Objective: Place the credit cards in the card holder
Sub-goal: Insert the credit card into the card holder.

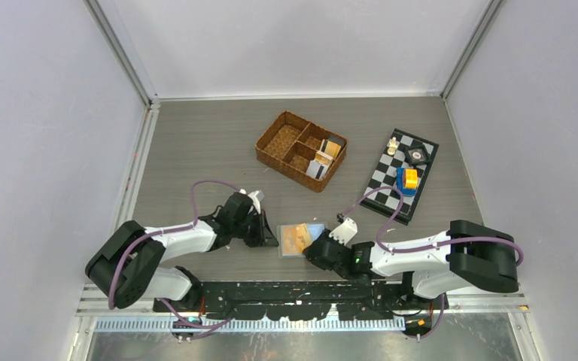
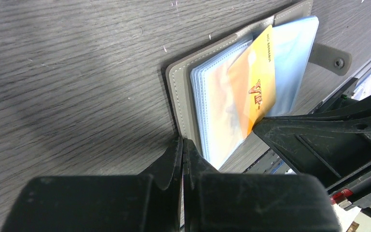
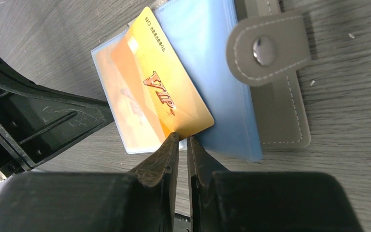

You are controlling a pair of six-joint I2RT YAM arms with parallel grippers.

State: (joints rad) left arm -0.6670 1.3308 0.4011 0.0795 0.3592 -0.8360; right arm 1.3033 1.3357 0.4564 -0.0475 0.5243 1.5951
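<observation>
The card holder (image 1: 301, 239) lies open on the table between both arms, grey cover (image 3: 280, 116) down and clear blue sleeves up. An orange credit card (image 3: 164, 92) sits slanted, partly slid under a sleeve (image 2: 222, 96). My right gripper (image 3: 183, 137) has its jaws a narrow slit apart with nothing between them. Its tips touch the card's near corner. My left gripper (image 2: 183, 141) is shut, its tips against the near edge of the holder's cover (image 2: 178, 96). More credit cards (image 1: 323, 159) stand in the wicker basket.
The brown wicker basket (image 1: 275, 139) stands behind the holder. A checkered board (image 1: 380, 177) with small pieces and a yellow-blue object (image 1: 408, 179) lies at the right. The holder's snap tab (image 3: 265, 48) sticks out on its right side. The arms' base rail runs just in front of both grippers.
</observation>
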